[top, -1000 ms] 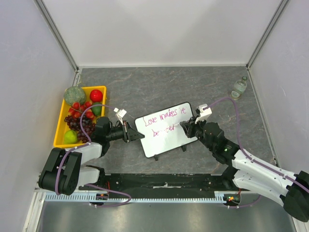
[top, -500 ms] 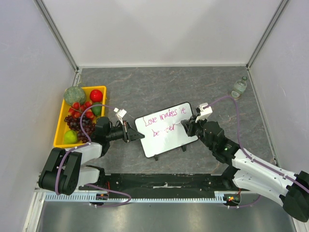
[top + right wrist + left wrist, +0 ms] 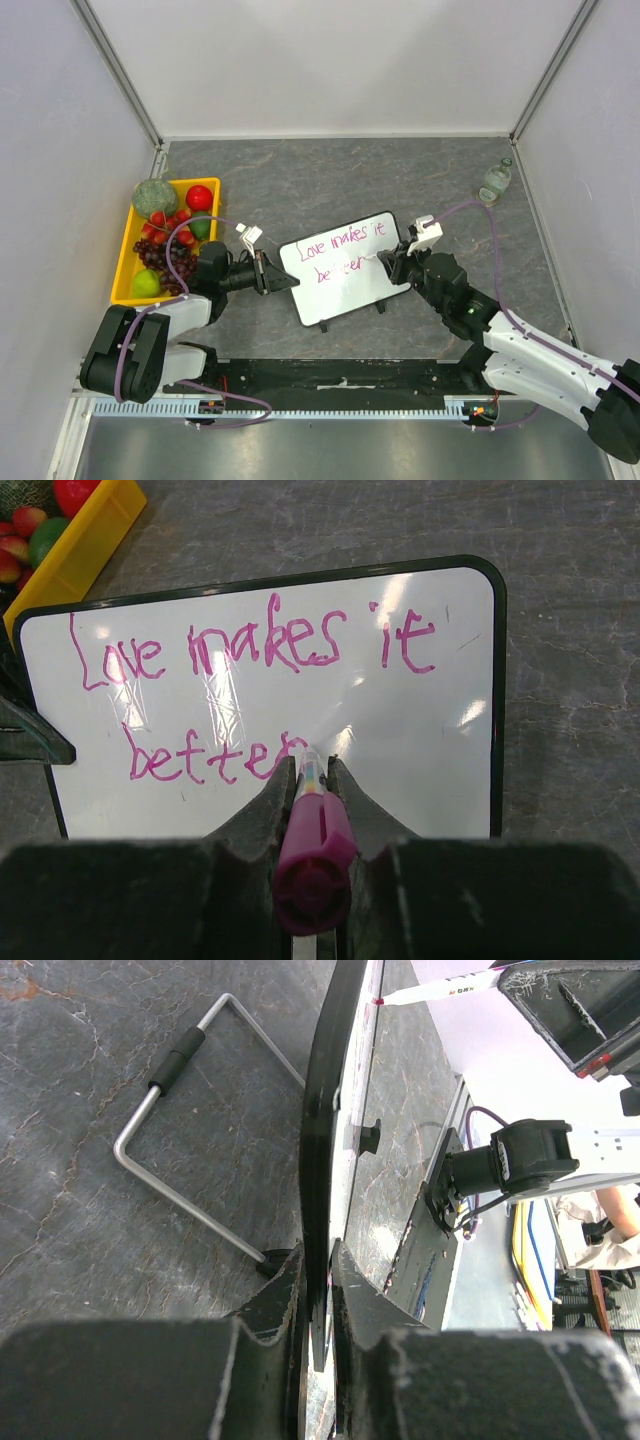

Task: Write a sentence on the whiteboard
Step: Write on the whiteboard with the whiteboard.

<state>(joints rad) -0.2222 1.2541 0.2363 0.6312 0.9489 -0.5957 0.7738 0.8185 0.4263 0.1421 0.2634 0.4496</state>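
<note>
Lightly: my right end effector (image 3: 310, 772) pinched marker (image 3: 312, 855), tip just ahead on sentence (image 3: 265, 645); left end effector (image 3: 318, 1260) clamped whiteboard (image 3: 420, 750); even pressure seemed best.

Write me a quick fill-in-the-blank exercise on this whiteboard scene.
1. The first word written on the whiteboard is ___.
2. The pink marker is held in the jaws of the ___ arm.
3. The fruit lies in a ___ tray.
4. The jaws of the left arm grip the ___ by its edge.

Missing words: Love; right; yellow; whiteboard.
</note>
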